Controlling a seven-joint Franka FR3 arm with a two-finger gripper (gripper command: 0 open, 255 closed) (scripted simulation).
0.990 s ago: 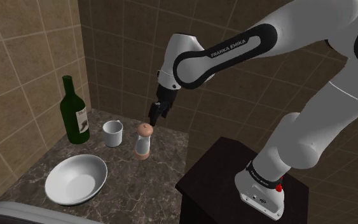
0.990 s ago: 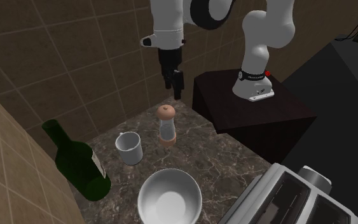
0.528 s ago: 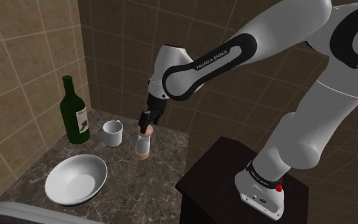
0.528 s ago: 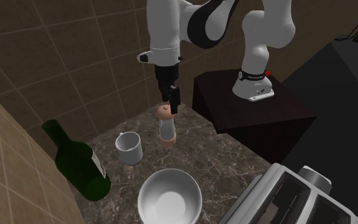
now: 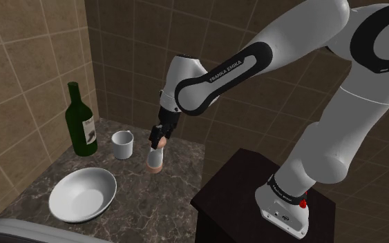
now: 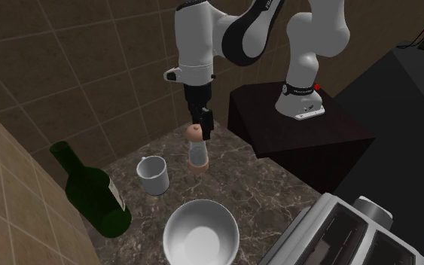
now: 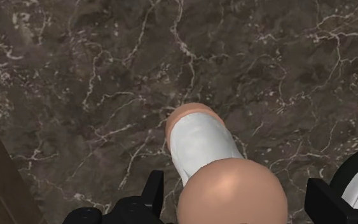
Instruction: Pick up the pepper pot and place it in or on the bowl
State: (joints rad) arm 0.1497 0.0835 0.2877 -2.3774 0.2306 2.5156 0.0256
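The pepper pot (image 5: 155, 156) has a white body with a tan cap and base, and it stands upright on the dark marble counter (image 5: 137, 200). My gripper (image 5: 159, 134) hangs straight over it, open, its tips level with the cap. The second exterior view puts the gripper (image 6: 201, 129) at the top of the pot (image 6: 197, 156). In the wrist view the cap (image 7: 231, 194) sits between my two fingers (image 7: 153, 191), with gaps on both sides. The white bowl (image 5: 82, 195) (image 6: 200, 233) lies on the counter, toward the shoulder view's lower left of the pot.
A white mug (image 5: 122, 144) (image 6: 153, 175) stands close beside the pot, and a dark green bottle (image 5: 81, 124) (image 6: 93, 196) stands in the tiled corner. A toaster (image 6: 346, 233) sits at the counter's near end. The dark stand (image 5: 255, 200) borders the counter.
The gripper has come down and toward the shoulder view's left, from above and beside the pot to around its cap. It stayed open. The pot, bowl, mug and bottle have not moved.
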